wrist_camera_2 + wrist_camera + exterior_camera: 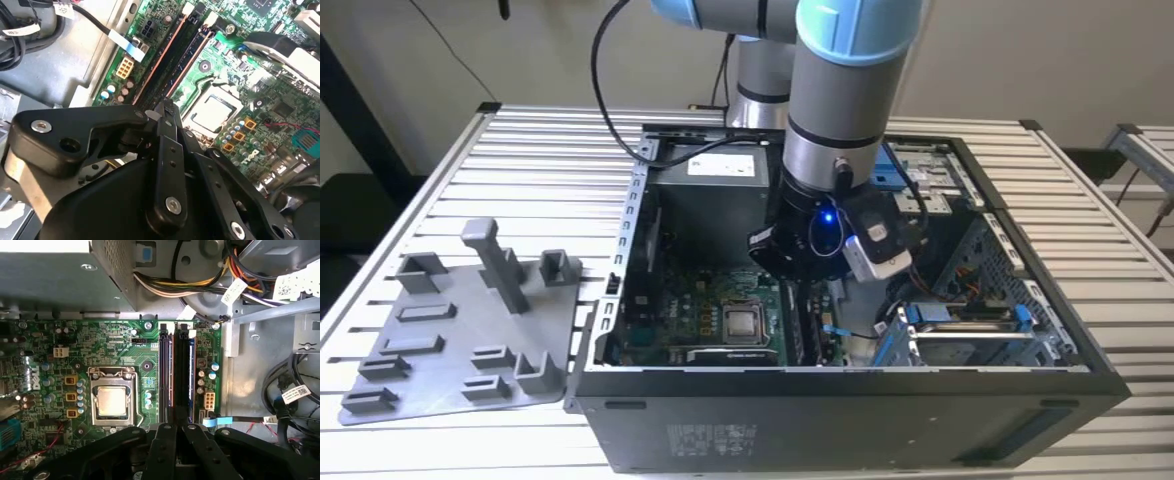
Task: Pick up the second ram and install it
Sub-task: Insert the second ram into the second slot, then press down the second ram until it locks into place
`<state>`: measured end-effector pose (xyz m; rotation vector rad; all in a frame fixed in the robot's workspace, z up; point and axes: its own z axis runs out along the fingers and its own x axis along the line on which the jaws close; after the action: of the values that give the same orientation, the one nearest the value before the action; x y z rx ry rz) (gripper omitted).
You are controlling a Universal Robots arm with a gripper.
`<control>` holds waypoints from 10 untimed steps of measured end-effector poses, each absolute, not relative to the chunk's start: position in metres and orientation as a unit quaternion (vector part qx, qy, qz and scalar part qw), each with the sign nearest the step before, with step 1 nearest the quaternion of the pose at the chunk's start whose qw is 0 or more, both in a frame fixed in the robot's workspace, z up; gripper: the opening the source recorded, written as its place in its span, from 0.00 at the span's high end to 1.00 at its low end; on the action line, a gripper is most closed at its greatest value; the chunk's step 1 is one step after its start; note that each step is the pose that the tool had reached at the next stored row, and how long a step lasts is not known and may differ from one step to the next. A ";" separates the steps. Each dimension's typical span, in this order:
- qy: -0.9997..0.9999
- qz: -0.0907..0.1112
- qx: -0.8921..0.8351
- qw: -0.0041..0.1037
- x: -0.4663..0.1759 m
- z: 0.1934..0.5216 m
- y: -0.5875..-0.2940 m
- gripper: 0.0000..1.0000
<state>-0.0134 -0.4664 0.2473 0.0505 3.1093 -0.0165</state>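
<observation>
First wrist view looks straight down into the computer case, and the shiny square processor socket (111,400) is my landmark. Just beside the socket run four long memory slots, side by side. The second ram (184,375) is the dark stick with a blue edge standing in the slot farthest from the socket. My gripper (176,432) sits over one end of those slots, and its black fingers (165,440) are pressed close together. I cannot tell if they pinch the stick or just rest on it.

In the second wrist view my gripper (167,107) points down at the end of the same dark stick (172,70), close to the socket (212,112).

In the exterior view my arm (834,120) reaches down into the open computer case (854,430). A grey holder tray (454,330) lies on the table outside the case, far from the socket.
</observation>
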 end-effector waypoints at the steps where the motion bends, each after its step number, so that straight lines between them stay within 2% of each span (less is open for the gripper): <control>1: 1.000 -0.005 0.016 0.016 -0.013 0.247 -0.466 0.89; 10: 1.000 -0.005 0.016 0.016 -0.013 0.249 -0.466 0.89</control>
<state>-0.0134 -0.4664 0.2485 0.0505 3.1092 -0.0165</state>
